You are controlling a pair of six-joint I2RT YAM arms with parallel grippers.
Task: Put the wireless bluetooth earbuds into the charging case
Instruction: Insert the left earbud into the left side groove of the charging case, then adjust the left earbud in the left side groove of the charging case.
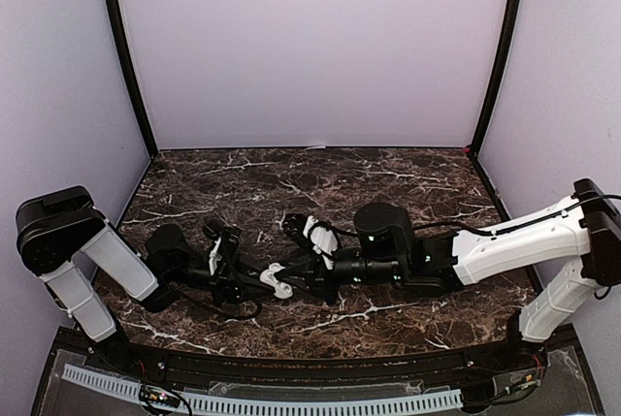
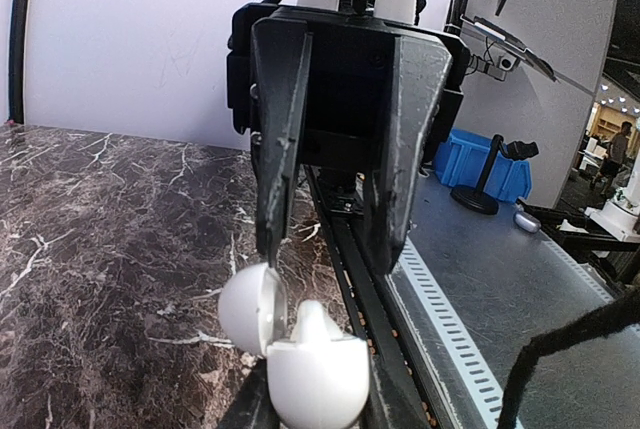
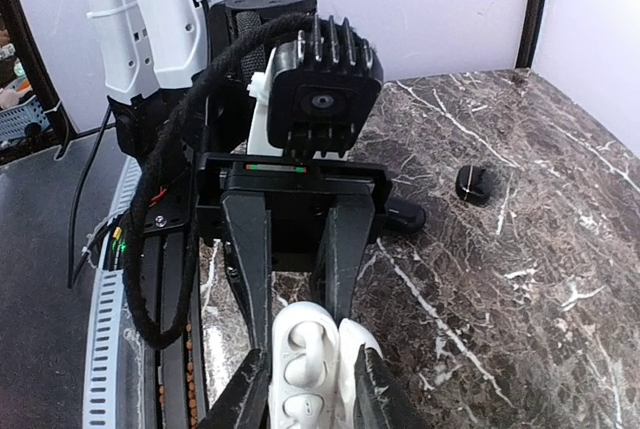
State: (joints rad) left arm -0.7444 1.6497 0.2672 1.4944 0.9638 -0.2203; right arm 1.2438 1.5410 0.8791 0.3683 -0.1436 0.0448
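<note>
The white earbud (image 2: 312,321) sits in the base of the charging case (image 2: 315,379), its rounded back rising just above the rim; whether it is pressed fully home is hard to judge from these angles. The case is open like a clam. Its lid (image 2: 248,311) stands hinged off to one side of the base, and its mouth faces away from the left arm, toward the right one.

The left gripper (image 3: 298,319) is clenched on the base of the case and holds it above the marble table (image 1: 408,183), near the middle between the two arms. The right gripper (image 2: 328,261) points straight at the open mouth with its fingers parted and nothing clamped between them. One fingertip touches the lid's edge; the other stands clear beside the base.

So the bud lies on the line between the two wrists, directly ahead of the right fingertips and in the gap between them. The right arm is the free one and the nearer to the bud. A press on the bud, or a push on the lid, would likely run along that same line, against the left arm's hold.

A small black oval thing (image 3: 477,183) lies on the table, well apart from both grippers.
</note>
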